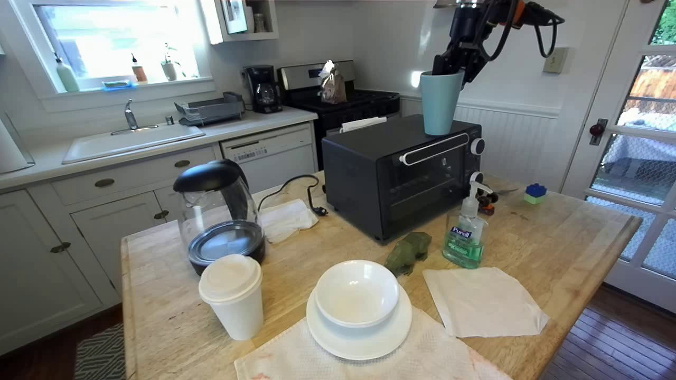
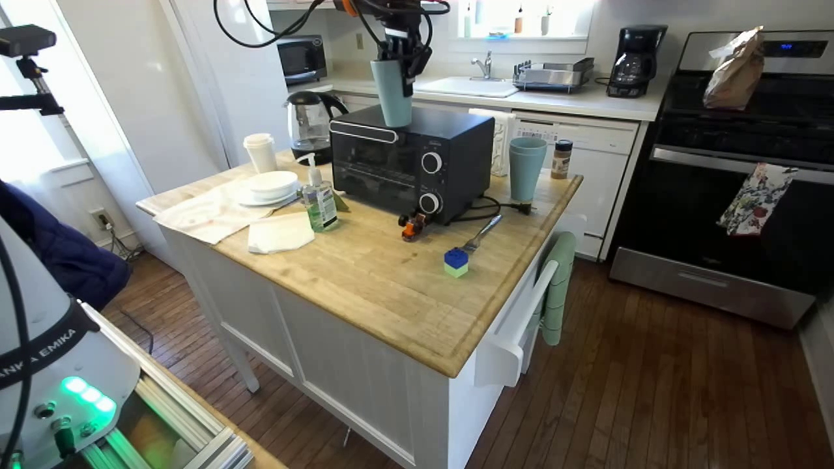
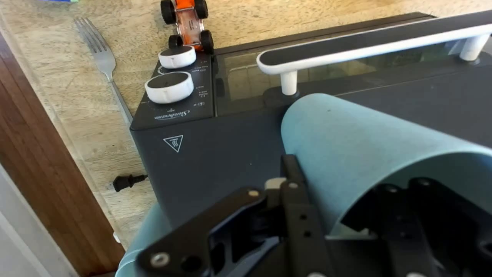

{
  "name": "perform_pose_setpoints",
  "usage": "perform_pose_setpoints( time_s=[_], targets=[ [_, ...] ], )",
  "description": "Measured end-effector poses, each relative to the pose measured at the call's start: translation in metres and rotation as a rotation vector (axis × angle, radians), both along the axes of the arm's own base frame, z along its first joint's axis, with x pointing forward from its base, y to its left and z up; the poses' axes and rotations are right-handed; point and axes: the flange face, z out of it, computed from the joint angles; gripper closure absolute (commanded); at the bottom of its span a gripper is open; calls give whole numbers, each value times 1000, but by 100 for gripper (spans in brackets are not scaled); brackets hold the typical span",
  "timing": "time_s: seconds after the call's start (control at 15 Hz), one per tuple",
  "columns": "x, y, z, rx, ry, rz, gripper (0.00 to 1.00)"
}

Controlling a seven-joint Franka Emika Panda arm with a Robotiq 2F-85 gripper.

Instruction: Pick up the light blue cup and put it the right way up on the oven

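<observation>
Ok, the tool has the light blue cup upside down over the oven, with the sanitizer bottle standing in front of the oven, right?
Not upside down: the light blue cup is the right way up, its wider end on top in both exterior views. The tool does have it over the oven, with the sanitizer bottle in front.

Looks down across wood-topped island (image 2: pixel 365 280) toward sink (image 1: pixel 134 144) in both exterior views, from different sides; in wrist view, peers down close above Sunbeam toaster oven (image 3: pixel 230 148).
</observation>
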Motion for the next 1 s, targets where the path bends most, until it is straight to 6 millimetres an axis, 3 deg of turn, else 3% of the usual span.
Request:
perform_pose_setpoints(
  time_s=[0.2, 0.27, 0.33, 0.67, 0.73, 0.87, 1.0],
  targets=[
    [9, -3, -4, -3, -3, -14, 98],
    [12, -4, -5, -3, -4, -18, 76],
    [14, -5, -5, -4, -6, -23, 68],
    [21, -6, -3, -8, -17, -31, 34],
    [21, -7, -1, -9, -20, -31, 39],
    [22, -7, 3, -10, -27, -32, 17],
    [23, -8, 6, -11, -34, -32, 9]
  ],
)
